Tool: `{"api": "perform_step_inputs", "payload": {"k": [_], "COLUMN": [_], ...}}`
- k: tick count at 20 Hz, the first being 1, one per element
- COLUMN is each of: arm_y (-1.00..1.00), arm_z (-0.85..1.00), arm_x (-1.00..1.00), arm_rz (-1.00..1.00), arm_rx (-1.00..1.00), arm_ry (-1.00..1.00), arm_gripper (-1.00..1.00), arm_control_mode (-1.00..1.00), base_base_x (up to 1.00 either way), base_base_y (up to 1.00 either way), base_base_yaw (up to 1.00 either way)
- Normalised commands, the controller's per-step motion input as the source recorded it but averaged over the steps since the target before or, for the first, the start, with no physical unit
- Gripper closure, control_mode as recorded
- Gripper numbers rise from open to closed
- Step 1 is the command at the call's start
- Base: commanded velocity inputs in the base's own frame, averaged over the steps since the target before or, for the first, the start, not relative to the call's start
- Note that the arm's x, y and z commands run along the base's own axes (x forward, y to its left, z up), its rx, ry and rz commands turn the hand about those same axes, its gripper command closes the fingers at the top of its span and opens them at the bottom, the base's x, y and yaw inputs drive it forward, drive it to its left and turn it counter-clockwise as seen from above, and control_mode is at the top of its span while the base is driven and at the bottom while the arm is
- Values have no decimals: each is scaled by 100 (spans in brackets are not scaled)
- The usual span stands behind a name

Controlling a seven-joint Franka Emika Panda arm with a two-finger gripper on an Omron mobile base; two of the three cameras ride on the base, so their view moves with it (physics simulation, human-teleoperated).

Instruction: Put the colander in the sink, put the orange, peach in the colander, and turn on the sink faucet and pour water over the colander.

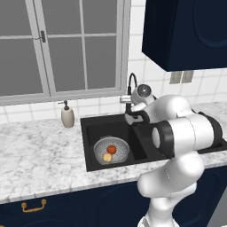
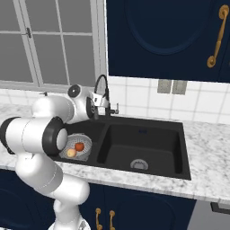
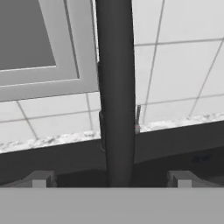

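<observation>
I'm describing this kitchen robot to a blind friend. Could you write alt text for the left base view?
A white robot arm reaches its open gripper to the black sink faucet behind a black sink. In the left basin a grey colander holds the orange and the peach; a soap dispenser stands on the marble counter.

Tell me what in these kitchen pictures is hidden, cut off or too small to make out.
- Faucet: in the hand view the top edge cuts off its spout; in the left base view the arm hides its base and lever.
- Sink: the arm covers its right basin in the left base view.
- Colander: the arm's elbow hides its left part in the right base view.
- Peach and orange: too small to show surface detail.
- Hand: just its fingertips show, open, either side of the faucet.
</observation>
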Motion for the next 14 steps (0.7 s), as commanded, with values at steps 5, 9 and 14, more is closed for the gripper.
{"api": "perform_step_inputs", "payload": {"k": [5, 9, 14], "arm_y": [41, 43, 54], "arm_z": [0, 1, 3], "arm_x": [33, 24, 30], "arm_rz": [0, 0, 0], "arm_rx": [1, 2, 0], "arm_ry": [0, 6, 17], "arm_gripper": [-100, -100, -100], "arm_control_mode": [-100, -100, -100], "base_base_x": [0, 0, 0], "base_base_y": [0, 0, 0], "base_base_yaw": [0, 0, 0]}}
